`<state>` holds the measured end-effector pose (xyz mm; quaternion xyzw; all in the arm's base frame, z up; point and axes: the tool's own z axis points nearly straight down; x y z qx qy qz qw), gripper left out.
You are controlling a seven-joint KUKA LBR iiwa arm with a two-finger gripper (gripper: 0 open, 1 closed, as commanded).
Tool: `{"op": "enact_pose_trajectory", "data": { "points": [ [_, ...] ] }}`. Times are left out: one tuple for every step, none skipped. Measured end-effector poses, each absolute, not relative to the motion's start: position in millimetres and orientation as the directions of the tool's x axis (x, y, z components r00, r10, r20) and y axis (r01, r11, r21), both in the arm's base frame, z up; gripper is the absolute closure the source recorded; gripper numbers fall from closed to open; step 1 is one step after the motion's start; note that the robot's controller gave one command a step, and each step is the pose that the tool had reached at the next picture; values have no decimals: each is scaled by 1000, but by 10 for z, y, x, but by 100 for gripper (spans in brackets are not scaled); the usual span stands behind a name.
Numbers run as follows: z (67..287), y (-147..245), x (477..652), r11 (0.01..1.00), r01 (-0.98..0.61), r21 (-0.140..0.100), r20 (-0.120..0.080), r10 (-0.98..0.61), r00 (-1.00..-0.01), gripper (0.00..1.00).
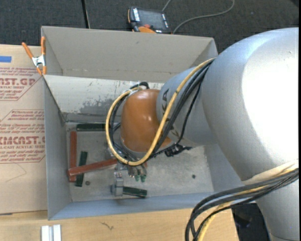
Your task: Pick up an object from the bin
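Tool (129, 175) sits low in the bin (55, 134), tucked under the orange wrist cover (138, 122). Whether it is released or clenched, I cannot tell from this angle. Nearest candidates: a reddish-brown bar (93, 168) lies slantwise on the floor, its right end just beside the tool. A dark green strip (135, 192) lies flat just below it in the view, with a small grey piece (117, 187) at its left end. A second reddish bar (71, 147) lies along the left wall, its lower end touching the first bar's left end. To do this well, I'd say: commit to one thing, straddle its narrow width, descend square, and avoid nudging the neighbour.
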<state>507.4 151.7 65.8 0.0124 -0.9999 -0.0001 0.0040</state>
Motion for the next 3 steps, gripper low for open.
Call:
{"op": "enact_pose_trajectory", "data": {
  "points": [
    [715,1510,5098,1000,-22,3,0,-22,-1000,100],
    [1953,1469,4957,999,-45,2,-8,-45,-999,100],
    [2139,1682,4873,827,-562,0,-4,-562,-827,100]
  ]
}}
